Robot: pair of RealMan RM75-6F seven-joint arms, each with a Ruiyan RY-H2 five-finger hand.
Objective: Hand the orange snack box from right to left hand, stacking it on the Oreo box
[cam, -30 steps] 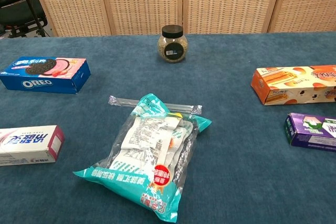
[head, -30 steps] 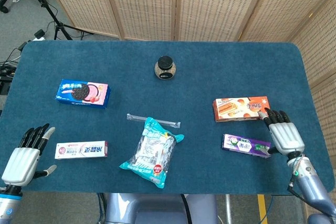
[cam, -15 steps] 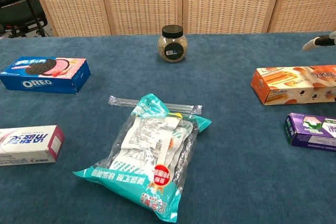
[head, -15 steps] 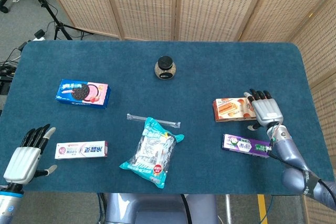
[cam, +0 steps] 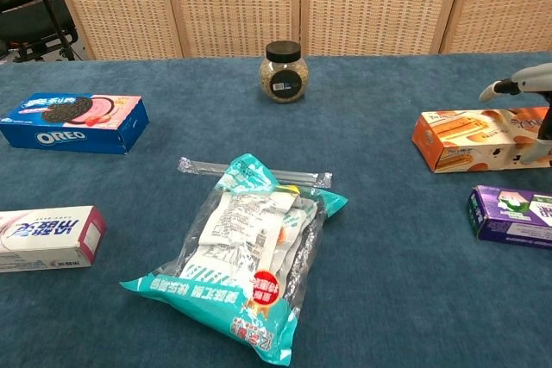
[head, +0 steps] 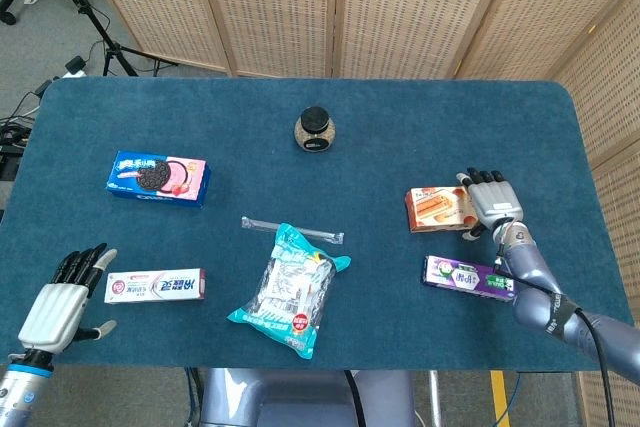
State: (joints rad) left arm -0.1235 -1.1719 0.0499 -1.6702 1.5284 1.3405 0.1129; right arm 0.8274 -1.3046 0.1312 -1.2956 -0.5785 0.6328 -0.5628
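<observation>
Blue cloth covers the table (head: 420, 117), and at its near left corner the robot's left hand (head: 60, 297) hovers palm down with its dark fingers spread and nothing in it. Just beside it lies a long white toothpaste box (head: 155, 286) with red ends. Farther back on the left sits the flat blue Oreo box (head: 158, 177) with its pink panel, well apart from everything else and with nothing on it. Toward the middle, a thin clear plastic strip (head: 292, 229) lies near the top of a teal and clear crinkled snack bag (head: 289, 289). At the back centre stands a small round glass jar (head: 315, 130) with a black lid. On the right lies the rectangular orange snack box (head: 437, 209), flat on the cloth. The right hand (head: 488, 204) is over its right end, fingers extended across the top and a little apart; in the chest view a finger (cam: 504, 87) stands above the box, so no grip shows. Just in front of this box lies a purple rectangular box (head: 468, 277), beside the right forearm.
</observation>
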